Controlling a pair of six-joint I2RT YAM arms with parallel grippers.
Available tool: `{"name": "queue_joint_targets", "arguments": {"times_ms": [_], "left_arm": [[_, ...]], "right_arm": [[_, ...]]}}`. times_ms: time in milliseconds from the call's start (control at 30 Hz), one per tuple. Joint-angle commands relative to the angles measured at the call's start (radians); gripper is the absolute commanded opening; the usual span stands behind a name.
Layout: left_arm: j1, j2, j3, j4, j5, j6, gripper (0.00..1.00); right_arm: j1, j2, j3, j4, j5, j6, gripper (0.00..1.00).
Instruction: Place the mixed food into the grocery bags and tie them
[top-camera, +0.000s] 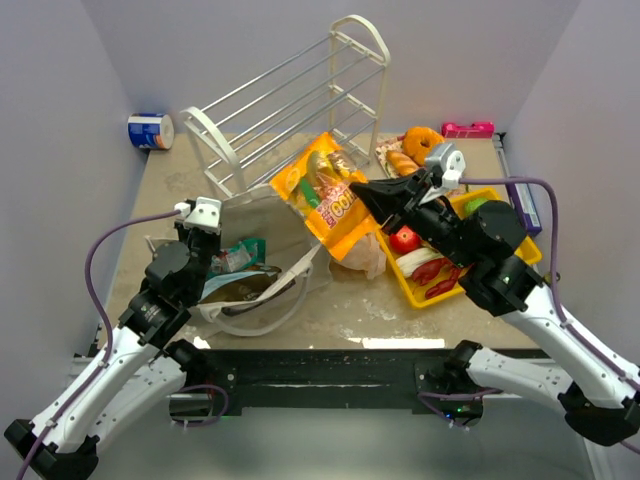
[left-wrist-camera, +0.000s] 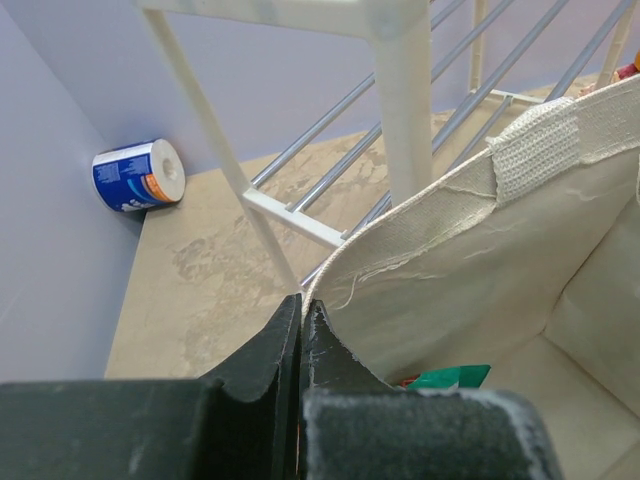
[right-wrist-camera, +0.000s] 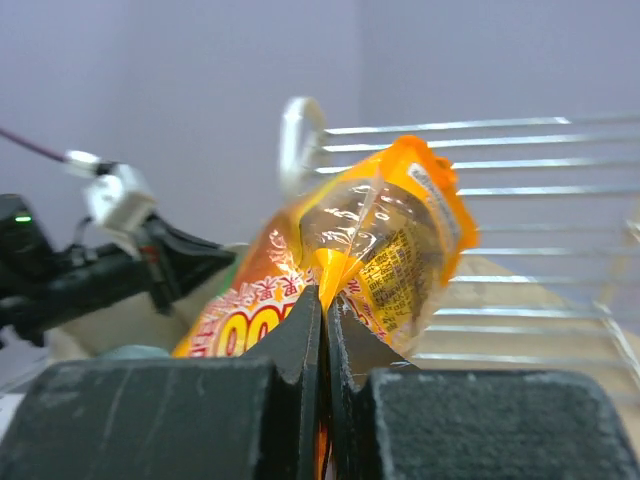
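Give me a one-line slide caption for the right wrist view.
Right pincer shut on the edge of an orange snack packet, held up in front of the white wire rack.

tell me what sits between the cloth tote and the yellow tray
Top view: the orange snack packet, pinched in the right gripper, hangs between the cloth tote and the yellow tray, with the thin pink plastic bag below it.

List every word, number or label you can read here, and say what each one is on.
"OO": large yellow letters, cut off at both ends, on the orange snack packet.
Red characters and fine print on the same packet: too blurred to read.
Label on the blue-wrapped roll: too blurred to read.
Green packet inside the cloth tote: nothing legible.
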Motion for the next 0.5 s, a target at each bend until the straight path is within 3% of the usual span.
{"name": "queue_joint_targets", "arguments": {"times_ms": [0, 167, 467], "left_arm": [[0.004, 0.000, 0.006, 0.058, 0.009, -0.016, 0.00], [0.004, 0.001, 0.003, 0.061, 0.016, -0.010, 0.00], [0.004, -0.002, 0.004, 0.063, 0.021, -0.011, 0.00]], "right_arm": [[0.039, 0.024, 0.058, 0.210, -0.175, -0.040, 0.00], [0.090, 0.131, 0.093, 0.210, -0.285, 0.017, 0.00], [0.173, 0.219, 0.148, 0.081, -0.113, -0.010, 0.00]]}}
